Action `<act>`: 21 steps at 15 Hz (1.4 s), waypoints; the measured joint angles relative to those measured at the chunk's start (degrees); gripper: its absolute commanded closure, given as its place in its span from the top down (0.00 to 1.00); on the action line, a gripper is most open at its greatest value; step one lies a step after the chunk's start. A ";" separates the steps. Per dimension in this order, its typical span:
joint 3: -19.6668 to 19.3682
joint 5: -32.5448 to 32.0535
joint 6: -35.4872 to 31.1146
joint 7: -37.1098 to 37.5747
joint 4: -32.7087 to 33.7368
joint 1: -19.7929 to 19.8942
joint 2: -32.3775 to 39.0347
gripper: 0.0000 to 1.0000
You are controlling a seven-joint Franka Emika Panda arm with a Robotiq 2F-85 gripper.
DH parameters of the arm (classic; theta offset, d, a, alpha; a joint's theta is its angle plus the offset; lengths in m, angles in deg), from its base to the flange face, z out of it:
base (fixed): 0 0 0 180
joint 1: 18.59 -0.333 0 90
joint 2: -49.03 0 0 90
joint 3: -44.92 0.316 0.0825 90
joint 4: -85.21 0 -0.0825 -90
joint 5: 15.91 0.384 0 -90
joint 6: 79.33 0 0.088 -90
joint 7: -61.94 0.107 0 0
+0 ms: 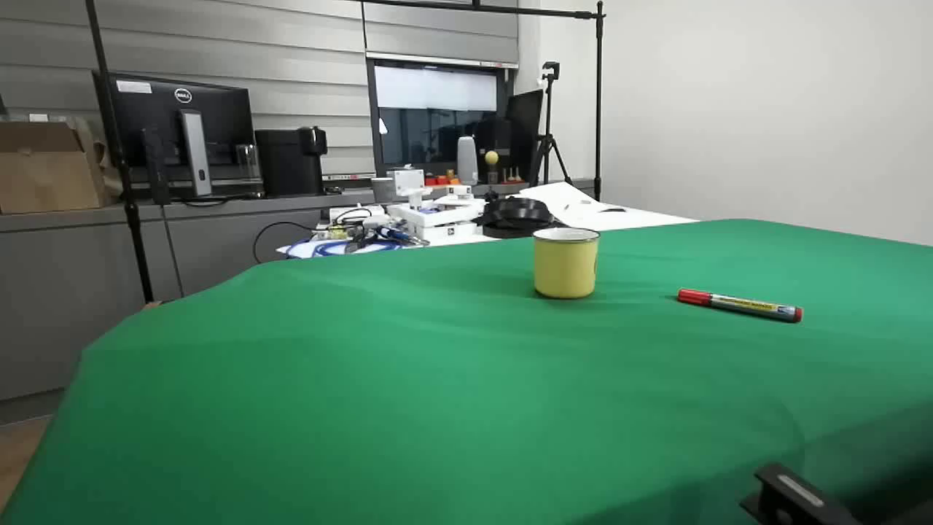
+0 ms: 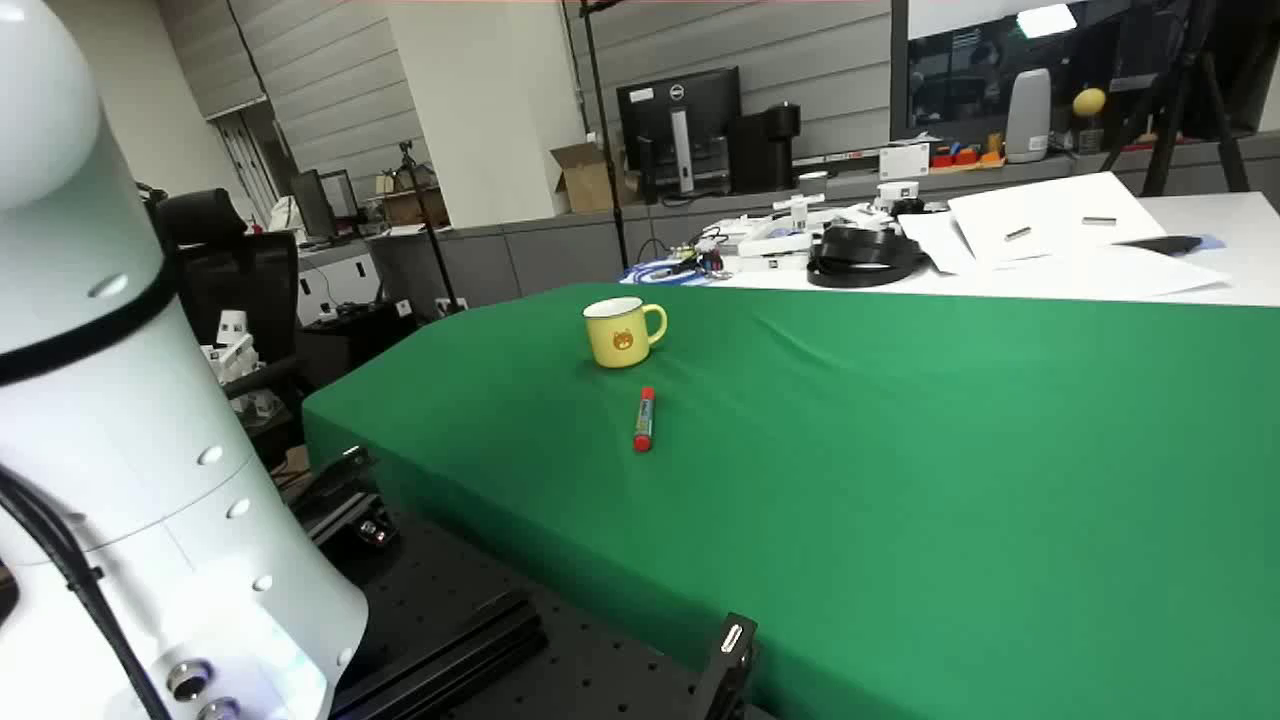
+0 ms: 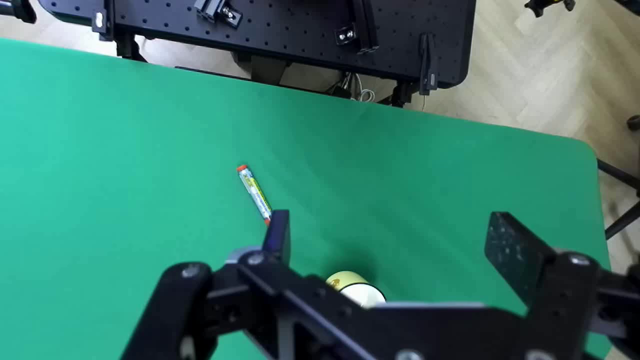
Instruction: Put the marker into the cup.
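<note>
The marker lies flat on the green cloth in both exterior views (image 1: 740, 305) (image 2: 645, 420). It has red ends and a silver barrel with a yellow label. In the wrist view the marker (image 3: 254, 191) lies beyond the left finger, which hides a little of its lower end. The yellow cup stands upright beside the marker in both exterior views (image 1: 565, 266) (image 2: 618, 337), with a handle and a bear print. In the wrist view the cup (image 3: 345, 278) is partly hidden behind the gripper body. My gripper (image 3: 392, 214) is wide open and empty, high above the table. Neither exterior view shows it.
The green-covered table (image 1: 408, 379) ends at a black perforated base plate (image 3: 300, 30) with black brackets. The white arm (image 2: 150, 450) stands at the side in an exterior view. Behind the cloth, a white table holds cables, a black coil (image 2: 866, 255) and papers.
</note>
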 measured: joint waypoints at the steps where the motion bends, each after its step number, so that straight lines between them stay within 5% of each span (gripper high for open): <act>1: 0.00 0.00 -0.06 0.00 0.00 0.00 -0.01 1.00; 21: 0.35 -0.26 -1.87 -1.30 -0.20 0.24 0.15 1.00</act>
